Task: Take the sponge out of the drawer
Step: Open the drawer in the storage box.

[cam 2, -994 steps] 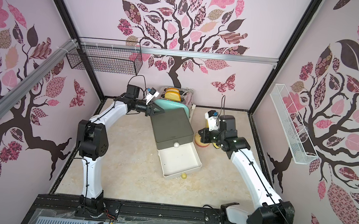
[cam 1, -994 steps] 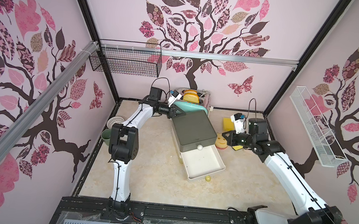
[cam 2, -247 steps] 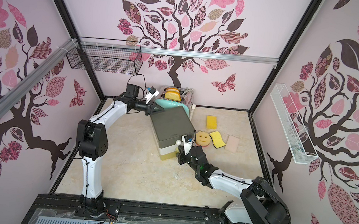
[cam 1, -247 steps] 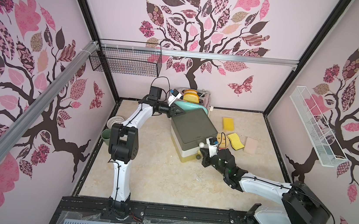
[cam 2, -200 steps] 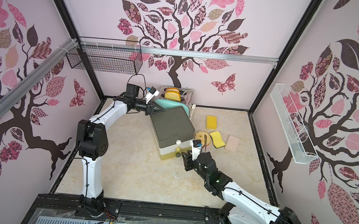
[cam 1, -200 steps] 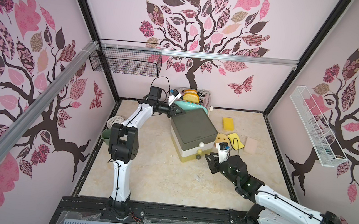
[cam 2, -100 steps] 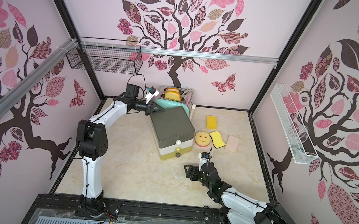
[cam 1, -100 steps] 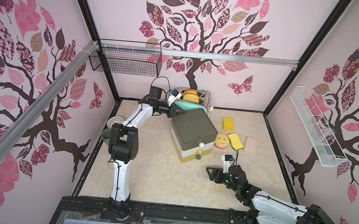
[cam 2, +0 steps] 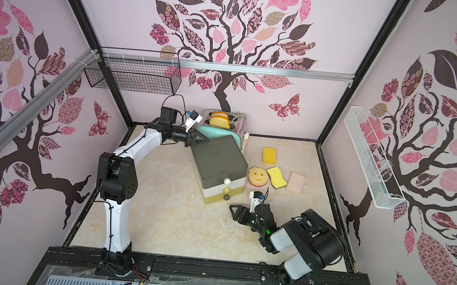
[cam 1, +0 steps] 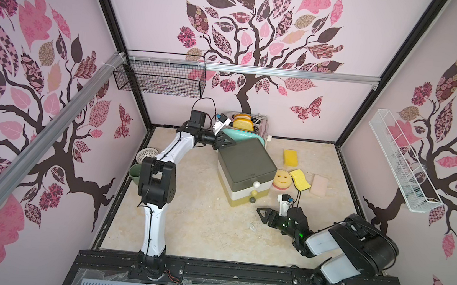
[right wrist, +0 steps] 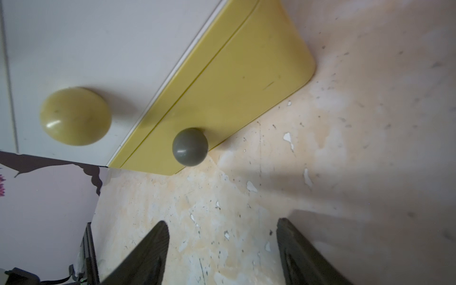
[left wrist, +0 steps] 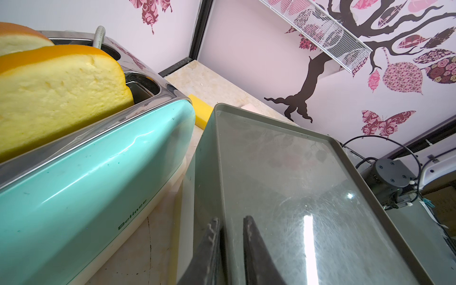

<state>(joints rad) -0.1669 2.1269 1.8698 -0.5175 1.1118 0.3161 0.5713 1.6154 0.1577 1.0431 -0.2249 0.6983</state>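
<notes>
Grey-topped drawer unit (cam 1: 245,162) has all three drawers shut; sponges (cam 1: 282,178) lie on floor (cam 1: 184,216) just beside it, none visible inside. Left gripper (left wrist: 230,220) pinches unit's rear rim. Right gripper (right wrist: 222,222) spread, empty, low over floor, near grey knob (right wrist: 190,146) of bottom drawer. Risk: round knob squirts from closing jaws; thin-rim pinch slips under pull, whole unit skids instead of drawer opening.

Mint toaster (cam 1: 239,135) at back wall, two bread slices (cam 1: 243,124) upright in its slots; black wire basket (cam 1: 158,81) and white mesh shelf (cam 1: 398,164) wall-mounted; green bowl (cam 1: 134,173) near left wall.
</notes>
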